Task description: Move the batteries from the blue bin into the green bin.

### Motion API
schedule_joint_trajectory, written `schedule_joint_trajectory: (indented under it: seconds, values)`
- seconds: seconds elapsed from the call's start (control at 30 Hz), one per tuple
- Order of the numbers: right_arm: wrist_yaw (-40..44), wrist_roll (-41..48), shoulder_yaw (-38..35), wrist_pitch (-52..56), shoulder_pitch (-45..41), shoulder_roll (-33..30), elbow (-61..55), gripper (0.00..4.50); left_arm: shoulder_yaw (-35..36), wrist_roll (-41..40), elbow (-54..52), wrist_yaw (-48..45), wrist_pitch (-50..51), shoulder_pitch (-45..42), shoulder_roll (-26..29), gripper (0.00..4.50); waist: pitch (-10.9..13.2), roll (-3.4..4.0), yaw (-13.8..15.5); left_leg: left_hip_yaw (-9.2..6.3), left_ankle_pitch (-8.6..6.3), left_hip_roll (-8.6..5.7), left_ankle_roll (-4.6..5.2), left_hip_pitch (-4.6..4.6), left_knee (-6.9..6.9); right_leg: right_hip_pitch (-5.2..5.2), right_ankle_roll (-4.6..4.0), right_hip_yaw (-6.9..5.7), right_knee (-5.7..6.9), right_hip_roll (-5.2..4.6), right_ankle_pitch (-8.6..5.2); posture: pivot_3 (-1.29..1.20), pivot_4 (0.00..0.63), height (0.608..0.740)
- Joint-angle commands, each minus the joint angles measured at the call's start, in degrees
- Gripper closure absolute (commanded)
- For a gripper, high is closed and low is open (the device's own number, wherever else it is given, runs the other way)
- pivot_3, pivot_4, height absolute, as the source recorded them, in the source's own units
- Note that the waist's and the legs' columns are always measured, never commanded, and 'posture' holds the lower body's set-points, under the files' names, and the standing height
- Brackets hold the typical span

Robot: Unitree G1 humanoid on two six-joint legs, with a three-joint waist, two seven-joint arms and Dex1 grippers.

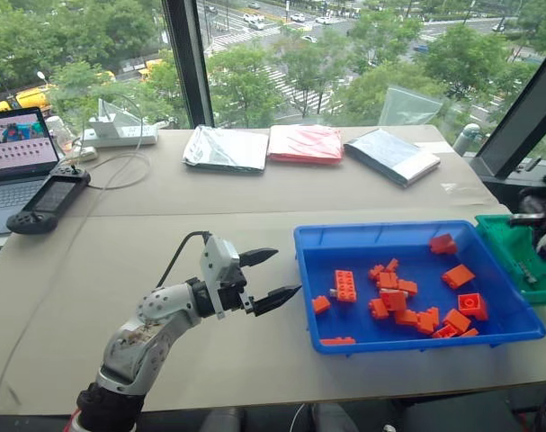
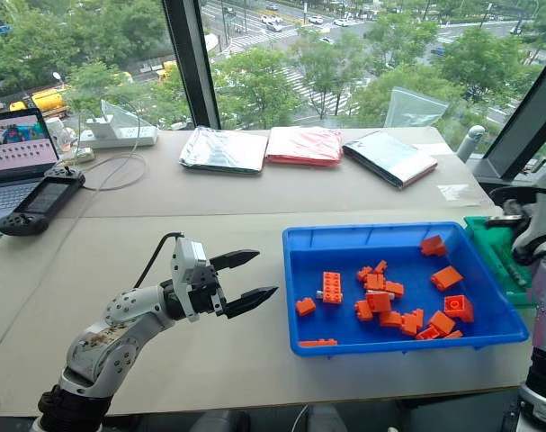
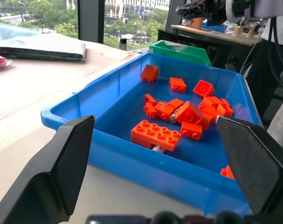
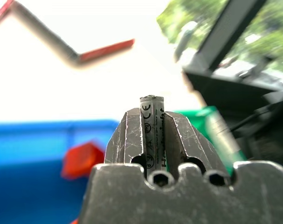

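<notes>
Your right hand (image 4: 152, 135) pinches a battery (image 4: 152, 122) upright between its fingers, green bin (image 4: 211, 122) just beyond; left hand (image 1: 268, 275) hangs spread beside the blue bin (image 1: 407, 247).

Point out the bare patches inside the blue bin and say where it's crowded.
In the blue bin, the floor is bare along the far wall, from the left corner to a lone orange brick, and beside the far half of the left wall. The orange bricks crowd the middle and near-right corner. The green bin looks mostly bare.
</notes>
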Motion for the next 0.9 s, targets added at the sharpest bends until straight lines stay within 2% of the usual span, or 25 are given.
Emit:
schedule_joint_trajectory:
  seconds: [0.03,0.07,0.13,0.37,0.43,0.47,0.57,0.67,0.8,0.9]
  values:
    - [-2.91,-2.33,-1.14,-0.21,-0.33,0.16,1.96,4.25,0.26,-0.11,-1.25,-0.58,-1.08,-0.56,-0.06,0.0,-0.01,0.01,-0.21,0.0,0.0,0.0,0.0,0.0,-0.01,0.0,0.0,0.02,0.0,0.0,0.0,0.0,0.15,0.74]
    - [-3.31,-2.41,-1.17,-0.28,-0.43,0.47,2.47,4.25,0.31,-0.12,-1.22,-0.59,-1.09,-0.54,-0.07,0.0,-0.01,0.03,-0.23,-0.01,0.0,0.01,0.0,0.01,-0.01,-0.01,0.0,0.03,0.01,0.01,0.0,0.0,0.15,0.74]
    - [-3.65,-2.79,-0.92,-0.69,-0.42,0.39,3.69,3.25,0.28,0.01,-1.18,-0.58,-1.19,-0.49,-0.1,0.0,-0.03,0.06,-0.42,-0.01,0.0,0.03,0.0,0.04,-0.02,-0.01,-0.01,0.03,0.03,0.04,0.0,0.0,0.15,0.74]
    - [-3.51,-2.49,-1.49,-1.48,-1.48,0.42,5.04,1.01,0.3,0.16,-1.33,-0.63,-1.27,-0.07,-0.13,0.0,-0.04,0.15,-0.44,0.01,0.0,0.02,0.01,0.04,-0.02,-0.01,-0.01,0.07,0.03,0.03,0.0,0.0,0.15,0.74]
    - [-2.65,-1.92,-1.39,-2.11,-1.89,0.35,4.06,0.24,0.37,0.21,-1.31,-0.72,-1.35,0.02,-0.05,0.0,-0.04,0.15,-0.44,0.01,0.0,0.02,0.01,0.05,-0.02,-0.01,-0.01,0.07,0.03,0.04,0.0,0.0,0.15,0.74]
    - [-1.35,-1.17,-0.91,-2.59,-2.0,0.31,3.06,0.09,0.4,0.22,-1.3,-0.77,-1.38,0.07,-0.02,0.0,-0.04,0.15,-0.44,0.01,0.0,0.03,0.01,0.05,-0.02,-0.01,-0.01,0.07,0.03,0.04,0.0,0.0,0.15,0.74]
    - [7.73,4.37,2.6,-2.01,-0.51,0.36,-3.2,0.09,0.48,0.25,-1.29,-0.93,-1.49,0.24,0.06,0.0,-0.04,0.16,-0.64,0.02,0.0,0.04,0.01,0.05,-0.02,-0.01,-0.01,0.08,0.03,0.05,0.0,0.0,0.15,0.74]
    - [21.84,12.31,7.25,0.27,8.28,-2.31,-15.39,0.09,0.51,0.09,-1.31,-1.06,-1.51,0.39,-0.02,0.0,-0.04,0.17,-0.62,-0.02,0.0,0.08,0.01,0.07,-0.06,-0.01,-0.01,0.07,0.03,0.09,0.0,0.0,0.15,0.74]
    - [31.96,21.13,6.5,4.34,18.76,-5.1,-27.41,0.09,0.44,0.07,-1.1,-1.36,-1.81,0.63,-0.12,0.0,-0.03,0.18,0.18,-0.14,-0.04,0.11,0.08,-0.01,-0.06,0.02,0.01,-0.02,-0.06,0.04,-0.02,0.0,0.15,0.74]
    - [37.25,27.73,3.28,6.17,24.9,-5.75,-34.41,0.09,0.4,-0.11,-1.16,-1.49,-1.73,0.83,-0.24,0.0,-0.03,0.18,0.32,-0.13,-0.05,0.09,0.1,-0.07,0.02,0.07,0.12,0.0,-0.23,-0.04,0.0,0.0,0.15,0.74]
